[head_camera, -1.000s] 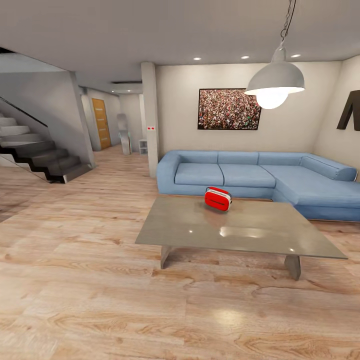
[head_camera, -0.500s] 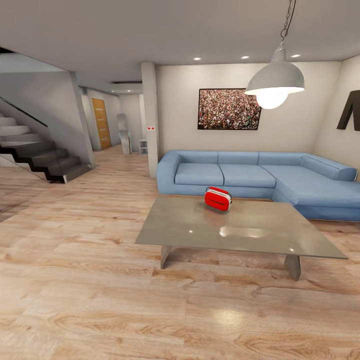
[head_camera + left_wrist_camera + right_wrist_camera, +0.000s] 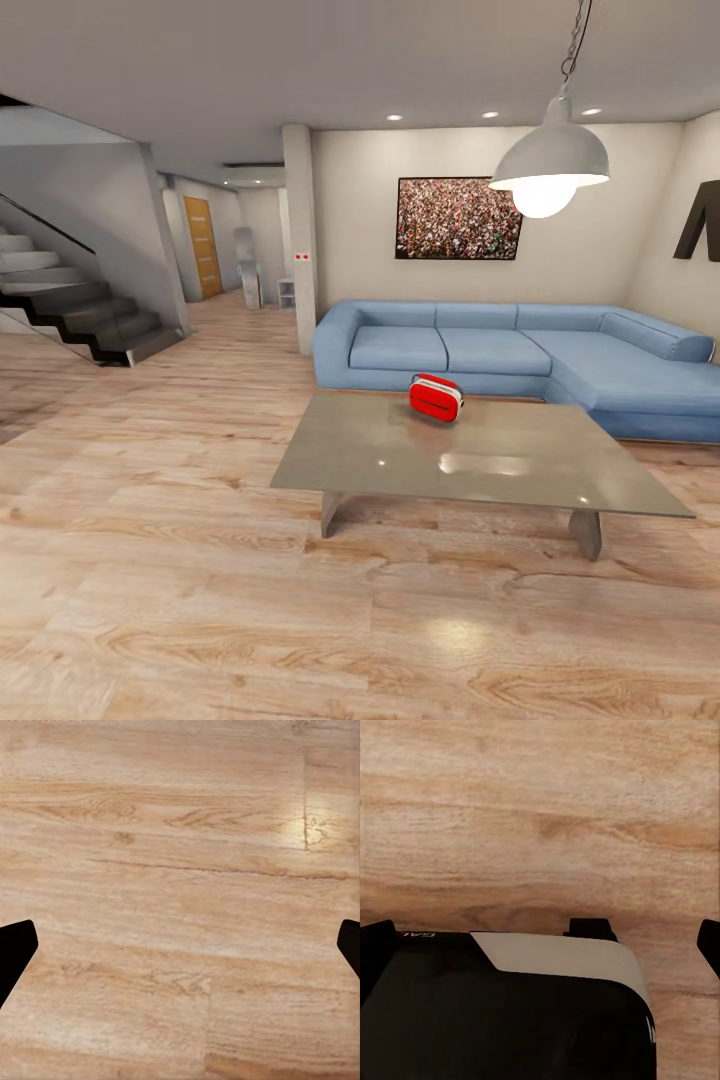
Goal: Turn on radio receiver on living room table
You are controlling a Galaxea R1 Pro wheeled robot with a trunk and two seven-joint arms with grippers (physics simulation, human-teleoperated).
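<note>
Radio receiver [image 3: 436,397] near table's [image 3: 380,460] far edge — sofa [image 3: 520,355] behind.

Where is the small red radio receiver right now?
In the head view, the small red radio receiver sits on the glossy grey table, near its far edge, before the blue sofa.

A low square table [image 3: 380,455] with a glossy grey top stands on the light wood floor [image 3: 180,560] on short legs. On the table sits a small red radio [image 3: 436,397], near the table's far edge, the side facing the blue sofa [image 3: 500,350]. A pale reflection of light lies on the top just nearer than the radio. The sofa rests on the same floor right behind the table, wrapping round the table's far right corner. Under the left wrist camera are bare wood planks.
</note>
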